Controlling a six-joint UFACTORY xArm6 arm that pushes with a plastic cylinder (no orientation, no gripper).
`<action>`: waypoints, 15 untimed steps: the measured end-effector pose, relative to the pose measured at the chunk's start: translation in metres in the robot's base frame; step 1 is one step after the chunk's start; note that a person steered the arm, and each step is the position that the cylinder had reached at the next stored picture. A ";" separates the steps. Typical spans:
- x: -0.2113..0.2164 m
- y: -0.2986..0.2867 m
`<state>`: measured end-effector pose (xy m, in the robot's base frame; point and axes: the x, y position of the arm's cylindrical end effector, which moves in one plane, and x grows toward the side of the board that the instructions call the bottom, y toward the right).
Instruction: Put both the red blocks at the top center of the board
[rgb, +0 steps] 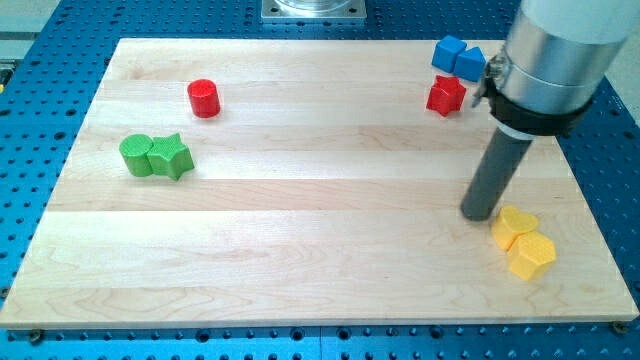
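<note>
Red cylinder (203, 98) standing toward the view's upper left of the wooden board (300, 240), well apart from the red star block (446, 95) near the view's upper right. Two blue blocks (459, 57) touching each other just above the red star block, at the board's top edge. Green pair (155, 155), a rounded block and a star, pressed together at the view's left. No jaws on this arm, only a dark rod; my tip (479, 215) resting on the board just left of two touching yellow blocks (522, 241) at the view's lower right, well below the red star block.
</note>
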<state>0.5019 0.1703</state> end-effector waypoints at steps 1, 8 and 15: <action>-0.026 0.000; -0.169 -0.111; -0.261 -0.081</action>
<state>0.2407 0.0892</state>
